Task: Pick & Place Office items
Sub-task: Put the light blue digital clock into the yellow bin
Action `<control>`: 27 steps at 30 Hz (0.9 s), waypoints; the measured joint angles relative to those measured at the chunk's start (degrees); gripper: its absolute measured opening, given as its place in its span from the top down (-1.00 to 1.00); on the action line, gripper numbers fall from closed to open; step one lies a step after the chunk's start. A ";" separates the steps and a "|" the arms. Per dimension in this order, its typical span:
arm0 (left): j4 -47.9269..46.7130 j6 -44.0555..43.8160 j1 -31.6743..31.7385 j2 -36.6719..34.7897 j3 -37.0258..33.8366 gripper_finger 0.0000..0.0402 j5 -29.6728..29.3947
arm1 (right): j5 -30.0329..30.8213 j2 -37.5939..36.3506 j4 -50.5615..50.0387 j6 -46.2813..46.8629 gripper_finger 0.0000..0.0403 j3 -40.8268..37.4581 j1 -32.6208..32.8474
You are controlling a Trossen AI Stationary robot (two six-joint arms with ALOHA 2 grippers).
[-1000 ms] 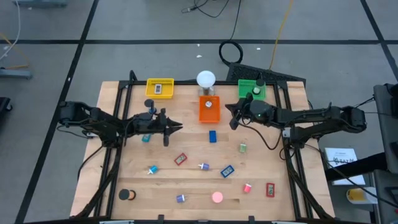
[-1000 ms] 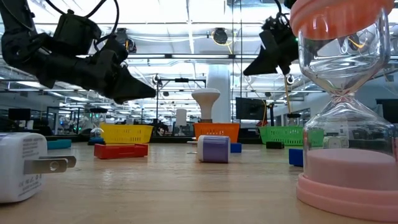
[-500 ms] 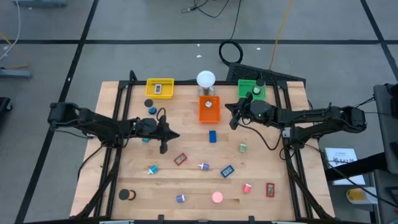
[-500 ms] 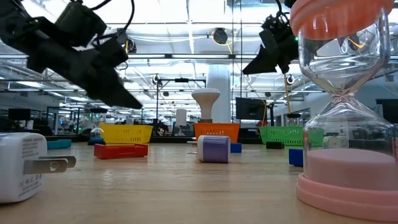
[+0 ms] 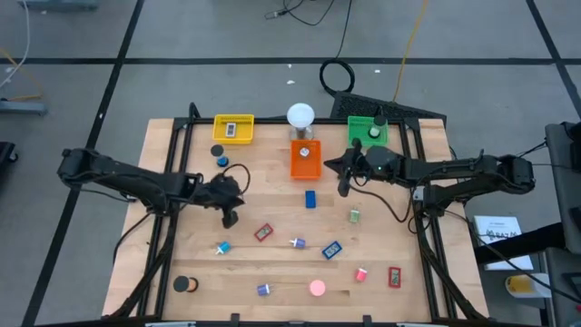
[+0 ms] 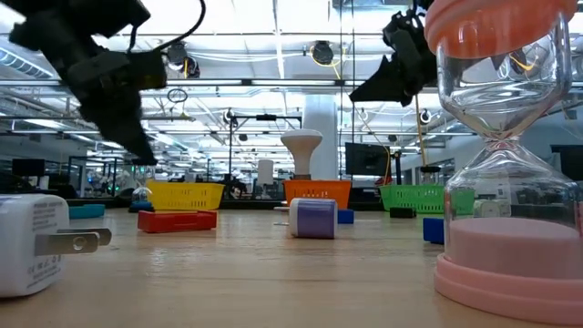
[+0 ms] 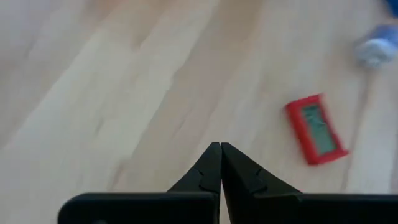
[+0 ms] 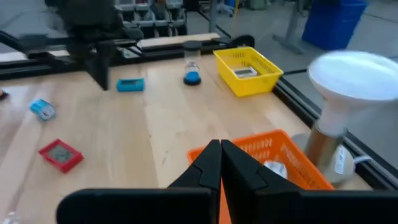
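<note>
Small office items lie scattered on the wooden table: a red block (image 5: 263,232) (image 7: 315,129), a blue block (image 5: 310,199), a teal block (image 8: 130,84), and a black roll (image 5: 186,284). My left gripper (image 5: 231,218) (image 7: 220,147) is shut and empty. It points steeply down above bare wood, left of the red block. My right gripper (image 5: 343,189) (image 8: 219,144) is shut and empty, held high and nearly level by the orange tray (image 5: 306,160).
A yellow tray (image 5: 233,128), a white globe lamp (image 5: 300,115) and a green tray (image 5: 368,130) stand along the far edge. A pink sand timer (image 6: 501,146) and a white plug (image 6: 36,241) stand close to the low camera. More small pieces lie toward the near edge.
My left gripper has drawn back toward the table's left edge and sunk a little, tipping from nearly level to steeply downward. Nothing on the table has moved.
</note>
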 joint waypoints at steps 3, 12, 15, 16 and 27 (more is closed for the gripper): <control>-9.95 -10.02 -0.70 0.09 2.94 0.84 -0.59 | -0.02 0.00 1.04 0.00 0.98 0.00 0.00; -28.80 -28.48 0.41 0.33 3.67 0.17 -0.56 | 0.03 0.00 0.91 0.15 0.98 0.00 0.00; -31.02 -27.48 2.21 0.31 3.07 -0.04 -1.10 | 0.03 0.00 0.92 0.15 0.98 0.00 0.00; -30.35 -27.14 2.97 0.31 2.40 -0.11 -1.23 | 0.03 0.00 0.91 0.17 0.98 0.00 0.00; -20.56 -21.21 12.98 0.33 -6.18 -0.34 4.24 | 0.05 0.00 0.91 0.20 0.98 0.00 0.00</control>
